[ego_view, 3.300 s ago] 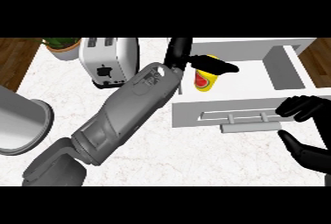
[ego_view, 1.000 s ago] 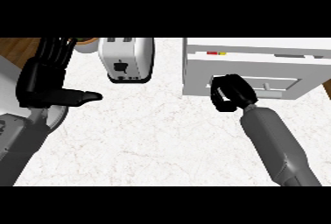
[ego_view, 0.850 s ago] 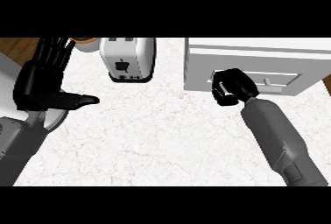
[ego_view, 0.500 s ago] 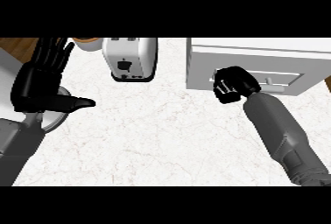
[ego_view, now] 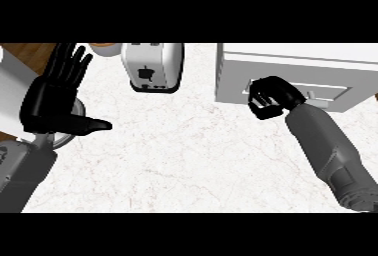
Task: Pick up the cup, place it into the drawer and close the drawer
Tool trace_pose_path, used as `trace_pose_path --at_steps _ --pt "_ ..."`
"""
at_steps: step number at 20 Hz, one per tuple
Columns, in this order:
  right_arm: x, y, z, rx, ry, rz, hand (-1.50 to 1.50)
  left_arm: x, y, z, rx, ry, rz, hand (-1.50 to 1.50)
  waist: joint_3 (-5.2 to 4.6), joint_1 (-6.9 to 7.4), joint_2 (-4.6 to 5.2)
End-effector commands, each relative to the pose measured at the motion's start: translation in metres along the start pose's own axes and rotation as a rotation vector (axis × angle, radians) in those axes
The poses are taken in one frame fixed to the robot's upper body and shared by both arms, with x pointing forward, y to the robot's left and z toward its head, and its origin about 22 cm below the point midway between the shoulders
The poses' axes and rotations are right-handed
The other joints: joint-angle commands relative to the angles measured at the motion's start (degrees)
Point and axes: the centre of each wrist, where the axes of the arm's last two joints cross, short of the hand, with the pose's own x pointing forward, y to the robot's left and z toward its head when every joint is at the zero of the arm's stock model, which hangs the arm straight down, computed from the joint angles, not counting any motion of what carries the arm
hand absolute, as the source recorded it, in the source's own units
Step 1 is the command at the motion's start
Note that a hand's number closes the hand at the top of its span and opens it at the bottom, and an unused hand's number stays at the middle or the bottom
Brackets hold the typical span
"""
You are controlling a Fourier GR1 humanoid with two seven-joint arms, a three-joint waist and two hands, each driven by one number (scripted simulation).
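White-veined marble counter (ego_view: 192, 160) fills the head view. Toaster (ego_view: 151, 67), white with a dark slot end, stands at the far edge near the middle, long axis running away from the near edge. White cabinet (ego_view: 295, 54) sits at the far right corner; its drawer (ego_view: 336, 97) faces the near edge and lies flush with the cabinet face, i.e. closed, with a pale bar handle (ego_view: 325, 93) across the front. Cup: does not show anywhere in this view; cannot tell where it is. Right hand (ego_view: 269, 97) is at the left part of the drawer front, fingers (ego_view: 260, 104) partly curled, nothing seen inside them; whether they touch the front or the handle's left end cannot be told. Its grey forearm (ego_view: 328, 150) runs back to the near right corner. Left hand (ego_view: 52, 105) is at the left edge, resting open, palm down, fingers (ego_view: 70, 62) straight and slightly spread toward the far edge, thumb (ego_view: 92, 125) sticking out sideways toward the counter's middle. Grey round object (ego_view: 74, 139) is partly hidden under that hand; identity unclear. Brown wood strip (ego_view: 22, 57) shows beyond the far left corner.
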Motion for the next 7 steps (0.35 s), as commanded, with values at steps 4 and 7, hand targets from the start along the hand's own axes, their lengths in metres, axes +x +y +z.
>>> trace_pose_path --at_steps 4,7 --pt "-0.011 -0.069 0.009 -0.183 0.134 0.012 1.5 -0.003 -0.002 0.004 -0.025 0.017 0.018 -1.5 0.57 1.72 2.03" --pt "-0.016 -0.061 0.013 -0.178 0.123 0.02 1.5 -0.012 -0.003 0.007 -0.023 0.017 0.02 -1.5 0.54 1.6 2.35"
